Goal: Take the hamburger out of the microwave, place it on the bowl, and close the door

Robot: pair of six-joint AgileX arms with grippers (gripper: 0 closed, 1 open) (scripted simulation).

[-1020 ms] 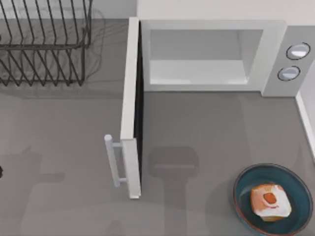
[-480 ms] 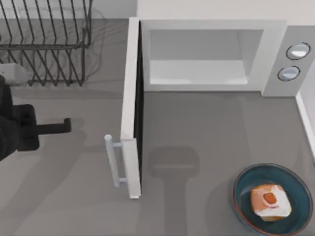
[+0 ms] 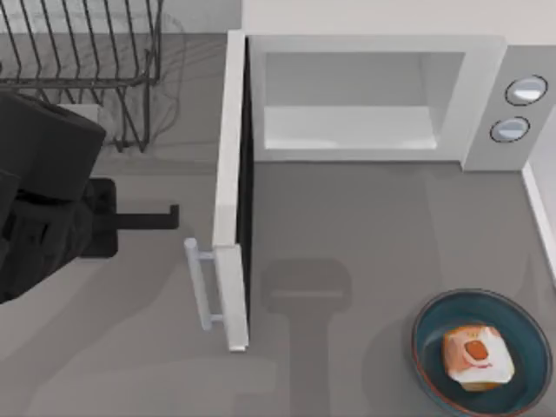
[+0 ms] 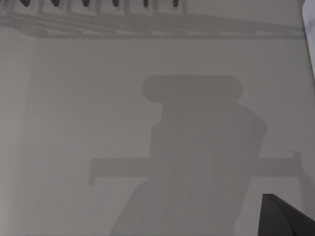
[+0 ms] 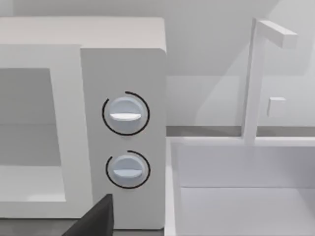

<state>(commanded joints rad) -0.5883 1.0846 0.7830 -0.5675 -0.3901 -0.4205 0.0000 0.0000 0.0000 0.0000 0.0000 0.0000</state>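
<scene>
The white microwave [image 3: 482,95] stands at the back with its pale cavity bare. Its door [image 3: 229,156] swings wide open toward the front, dark inner face to the right and grey bar handle [image 3: 201,285] on the left. On the front right, the hamburger [image 3: 476,356] rests inside the teal bowl [image 3: 427,323]. My left gripper [image 3: 172,218] reaches in from the left as a dark bar, its tip a short gap from the door's outer face, above the handle. A dark part of my right gripper [image 5: 96,219] shows below the microwave's two knobs [image 5: 125,114].
A black wire dish rack [image 3: 78,78] sits at the back left, just behind the left arm. A white sink-like basin [image 5: 246,196] with a tall white post [image 5: 256,73] borders the microwave's knob side. Grey tabletop [image 3: 347,234] lies between the door and the bowl.
My left arm has come in from the left edge and moved right, toward the outer face of the open door. The door, bowl and hamburger have stayed put.
</scene>
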